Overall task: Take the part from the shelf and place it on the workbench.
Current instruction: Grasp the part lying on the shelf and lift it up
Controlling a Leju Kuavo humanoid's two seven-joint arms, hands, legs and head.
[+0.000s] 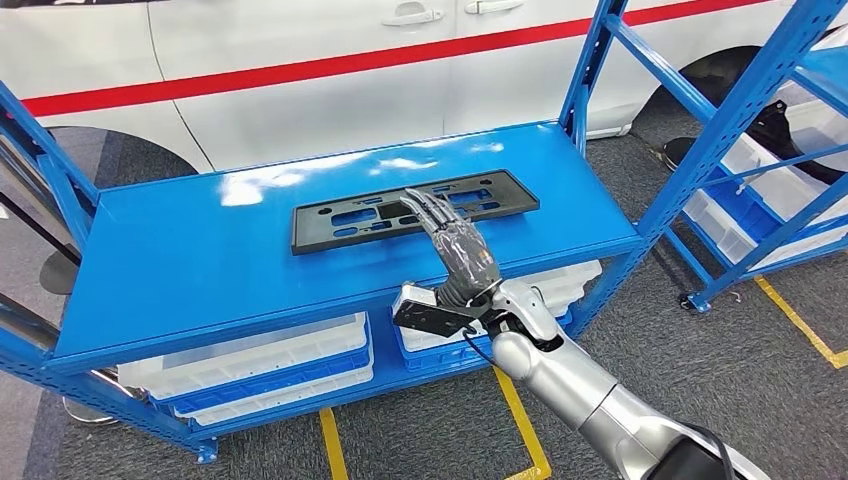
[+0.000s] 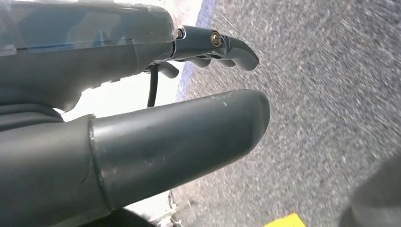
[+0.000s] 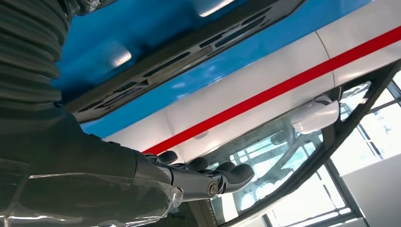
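Fingers [image 1: 428, 212] of the right hand [image 1: 462, 252] stretch out straight, grasping nothing, tips over the black plate [image 1: 414, 209] lying flat on the blue shelf [image 1: 190, 250]. Reaching step; next, lower and clasp its near edge.

robot hand [image 1: 455, 245] hides part's [image 1: 380, 215] middle

One black part [image 1: 414, 211], two blue shelves [image 1: 200, 260], several white bins [image 1: 260, 350].

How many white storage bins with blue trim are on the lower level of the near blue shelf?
At least 3: two stacked bins under the shelf's left half, another bin under its right half, partly hidden by the right hand. More may be hidden under the shelf top.
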